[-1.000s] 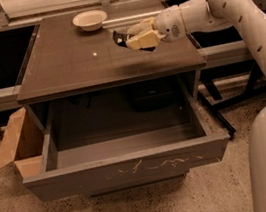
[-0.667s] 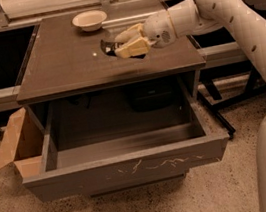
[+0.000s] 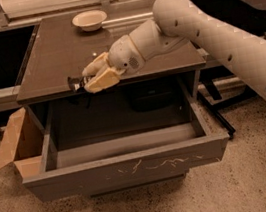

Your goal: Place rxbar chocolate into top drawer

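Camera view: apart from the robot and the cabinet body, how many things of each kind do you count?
Snack bars: 1, the rxbar chocolate, held by the gripper at the front edge of the cabinet top
Bowls: 1, the cream bowl
Cardboard boxes: 1, the tan box on the floor
Drawers: 1, the top drawer, pulled open
Black objects: 1, at the back right inside the drawer
Total: 5

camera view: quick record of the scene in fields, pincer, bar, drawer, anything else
pincer: at the front edge of the cabinet top, over the drawer's left part, shut on the bar
rxbar chocolate: held in the pincer, not yet in the drawer
top drawer: pulled open, no bar inside
bowl: at the back of the cabinet top
cardboard box: on the floor, left of the drawer
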`<state>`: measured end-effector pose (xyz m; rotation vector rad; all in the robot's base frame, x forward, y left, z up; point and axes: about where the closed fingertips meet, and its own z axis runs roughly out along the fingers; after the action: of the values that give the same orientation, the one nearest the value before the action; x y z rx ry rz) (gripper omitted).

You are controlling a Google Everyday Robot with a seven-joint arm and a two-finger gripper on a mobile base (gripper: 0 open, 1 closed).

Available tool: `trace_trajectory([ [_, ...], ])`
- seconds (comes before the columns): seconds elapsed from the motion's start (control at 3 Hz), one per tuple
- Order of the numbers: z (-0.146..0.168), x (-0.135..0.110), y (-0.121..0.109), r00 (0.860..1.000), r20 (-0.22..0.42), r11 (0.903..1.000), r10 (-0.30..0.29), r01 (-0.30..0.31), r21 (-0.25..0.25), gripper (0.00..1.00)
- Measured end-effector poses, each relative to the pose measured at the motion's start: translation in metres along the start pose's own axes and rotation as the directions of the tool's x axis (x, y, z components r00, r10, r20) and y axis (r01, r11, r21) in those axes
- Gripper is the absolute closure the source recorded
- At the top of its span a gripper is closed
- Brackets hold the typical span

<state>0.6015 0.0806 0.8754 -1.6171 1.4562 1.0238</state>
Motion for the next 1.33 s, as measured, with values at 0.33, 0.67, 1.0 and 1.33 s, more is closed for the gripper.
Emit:
trace_trajectory([
  [0.33, 0.043, 0.022, 0.036, 0.994, -0.098, 0.9970, 0.037, -0.043, -0.063, 1.00],
  [0.67, 0.057, 0.045, 0.054, 0.983, -0.168, 0.9934, 0.074, -0.088, -0.074, 1.00],
  [1.0, 0.059, 0.048, 0.057, 0.982, -0.174, 0.9923, 0.078, -0.093, -0.081, 1.00],
  [1.33, 0.072, 0.055, 0.057, 0.978, -0.199, 0.9899, 0.067, -0.091, -0.109, 1.00],
])
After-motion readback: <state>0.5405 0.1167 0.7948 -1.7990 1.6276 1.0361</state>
